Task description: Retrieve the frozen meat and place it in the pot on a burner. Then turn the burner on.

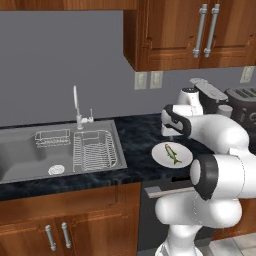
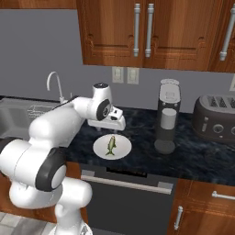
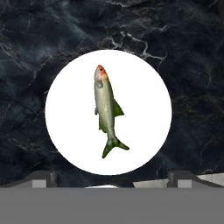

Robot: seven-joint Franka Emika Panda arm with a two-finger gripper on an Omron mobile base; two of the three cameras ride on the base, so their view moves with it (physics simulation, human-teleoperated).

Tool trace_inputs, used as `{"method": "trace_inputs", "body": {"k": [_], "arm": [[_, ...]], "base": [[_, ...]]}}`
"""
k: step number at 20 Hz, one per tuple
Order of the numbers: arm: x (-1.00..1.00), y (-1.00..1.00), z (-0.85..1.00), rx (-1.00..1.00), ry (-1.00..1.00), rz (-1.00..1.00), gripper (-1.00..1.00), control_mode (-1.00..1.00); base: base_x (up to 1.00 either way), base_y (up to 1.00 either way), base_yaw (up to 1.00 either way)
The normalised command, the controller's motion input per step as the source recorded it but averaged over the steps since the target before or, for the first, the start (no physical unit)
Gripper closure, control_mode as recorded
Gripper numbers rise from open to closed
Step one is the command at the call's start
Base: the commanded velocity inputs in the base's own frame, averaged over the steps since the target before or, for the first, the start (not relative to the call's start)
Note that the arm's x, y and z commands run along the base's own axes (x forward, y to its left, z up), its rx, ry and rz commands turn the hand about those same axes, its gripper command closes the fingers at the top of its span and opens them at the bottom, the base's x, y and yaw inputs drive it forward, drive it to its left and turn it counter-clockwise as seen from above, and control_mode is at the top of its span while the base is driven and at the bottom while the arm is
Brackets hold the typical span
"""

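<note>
Kitchen counter scene, near to far. At the near edge of the black marble counter (image 2: pixel 193 158) a white plate (image 2: pixel 123 148) lies flat, above the dark appliance front below the counter. On the plate rests the frozen meat (image 3: pixel 106 109), a small greenish fish-shaped piece with an orange-red head; it lies near the plate's centre. The gripper (image 2: pixel 113 130) hangs just above the far side of the plate, apart from the meat; its jaws stand wide apart and hold nothing. To the left, a steel sink (image 1: pixel 20 160) with a wire rack (image 1: pixel 95 150) is set into the counter. To the right stand a coffee machine (image 2: pixel 167 114) and a toaster (image 2: pixel 215 118). Farthest, wall outlets (image 2: pixel 125 75) and wooden cabinets (image 2: pixel 151 32).
</note>
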Motion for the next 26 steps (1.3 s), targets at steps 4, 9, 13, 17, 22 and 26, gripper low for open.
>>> {"method": "trace_inputs", "body": {"k": [4, 9, 13, 17, 22, 26], "arm": [[0.26, 0.0, -0.13, 0.0, 0.0, 0.0, -1.0, -1.0], [0.17, 0.0, -0.18, 0.0, 0.0, 0.0, -1.0, -1.0], [0.03, 0.0, -0.2, 0.0, -0.01, 0.0, -1.0, -1.0], [0.0, 0.0, -0.33, 0.0, 0.0, 0.0, -1.0, -1.0], [0.0, 0.0, -0.35, 0.0, 0.0, 0.0, -1.0, -1.0], [0.0, 0.0, -0.35, 0.0, 0.0, 0.0, -1.0, -1.0]], "base": [[0.0, 0.0, 0.0], [0.0, 0.0, 0.0], [0.0, 0.0, 0.0], [0.0, 0.0, 0.0], [0.0, 0.0, 0.0], [0.0, 0.0, 0.0]]}}
